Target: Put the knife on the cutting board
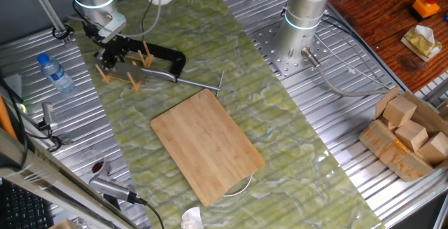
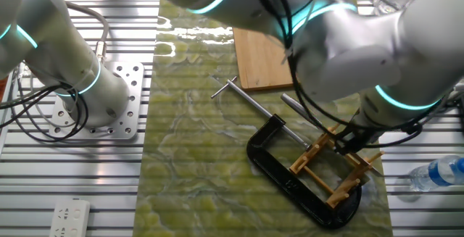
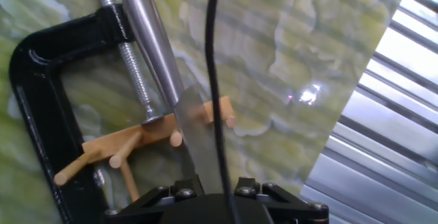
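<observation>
The knife (image 3: pixel 195 138) stands on edge in a small wooden dowel rack (image 3: pixel 116 148). Its steel handle (image 3: pixel 147 42) points away from me. In one fixed view the knife (image 1: pixel 133 66) lies at the far left of the mat, and its handle (image 2: pixel 297 108) shows in the other fixed view. My gripper (image 3: pixel 212 183) is right over the blade, which runs down between the jaws. The jaws are open too wide to grip it. The gripper also shows in both fixed views (image 1: pixel 115 49) (image 2: pixel 350 141). The cutting board (image 1: pixel 206 145) lies flat and bare at mid-mat, away from the knife.
A black C-clamp (image 1: pixel 168 55) with a long screw rod (image 1: pixel 203 84) lies against the rack. A water bottle (image 1: pixel 54 71) lies to the left. A second arm's base (image 1: pixel 304 19) stands at the back. A box of wooden blocks (image 1: pixel 406 134) is at right.
</observation>
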`<state>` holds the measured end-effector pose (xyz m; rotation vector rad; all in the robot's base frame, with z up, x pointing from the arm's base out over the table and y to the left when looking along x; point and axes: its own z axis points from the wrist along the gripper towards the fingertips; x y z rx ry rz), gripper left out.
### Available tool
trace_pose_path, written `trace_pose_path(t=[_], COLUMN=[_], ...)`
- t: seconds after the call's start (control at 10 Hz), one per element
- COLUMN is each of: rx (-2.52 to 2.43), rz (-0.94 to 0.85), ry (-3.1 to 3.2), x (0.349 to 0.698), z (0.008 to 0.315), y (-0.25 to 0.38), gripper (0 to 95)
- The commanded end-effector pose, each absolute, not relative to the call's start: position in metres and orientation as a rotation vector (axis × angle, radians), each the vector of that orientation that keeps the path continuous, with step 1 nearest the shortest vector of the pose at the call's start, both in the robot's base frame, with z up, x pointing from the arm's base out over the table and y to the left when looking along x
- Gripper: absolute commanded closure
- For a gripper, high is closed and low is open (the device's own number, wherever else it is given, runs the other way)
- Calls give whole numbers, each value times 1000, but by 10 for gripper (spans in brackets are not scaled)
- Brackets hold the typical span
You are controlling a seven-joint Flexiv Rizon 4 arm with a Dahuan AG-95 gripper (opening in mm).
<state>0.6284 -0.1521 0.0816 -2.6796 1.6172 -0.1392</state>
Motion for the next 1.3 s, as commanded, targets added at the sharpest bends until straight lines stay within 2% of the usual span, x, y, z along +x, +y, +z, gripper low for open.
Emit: trace_pose_path(t=[0.1, 0.2, 0.6, 0.9, 1.3], rx=[-2667, -2660, -2612, -2627, -2676], rz=[-146, -144, -224, -183, -136], ry=[1628, 1635, 1580, 1616, 1608], x=[625, 624, 626, 632, 632], z=[76, 74, 74, 90, 91], y=[-154, -154, -152, -146, -146], gripper=[760, 950, 950, 950, 950])
